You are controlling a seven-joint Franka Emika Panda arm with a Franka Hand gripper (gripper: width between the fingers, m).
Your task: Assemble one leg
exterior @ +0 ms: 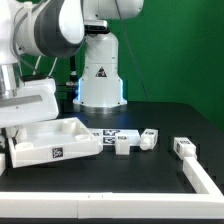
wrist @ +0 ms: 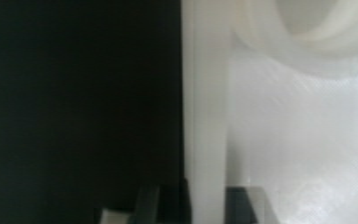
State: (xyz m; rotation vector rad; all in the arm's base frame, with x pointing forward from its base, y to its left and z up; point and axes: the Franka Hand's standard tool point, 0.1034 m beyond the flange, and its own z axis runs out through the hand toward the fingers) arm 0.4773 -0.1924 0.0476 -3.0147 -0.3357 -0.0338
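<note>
Legs [exterior: 122, 146] number three; white panel [exterior: 50, 145] one; L-bar [exterior: 200, 172] one.

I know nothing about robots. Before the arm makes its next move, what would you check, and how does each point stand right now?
1. Leg visible and free: ok, a leg lies loose on the black table.
2. Gripper near that leg: not ok, the gripper hangs over the large panel.
3. Gripper open: cannot tell, the wrist view is blurred white.
4. Gripper empty: cannot tell.
5. Way to the leg unblocked: ok, it seems; only the flat marker board lies between.
</note>
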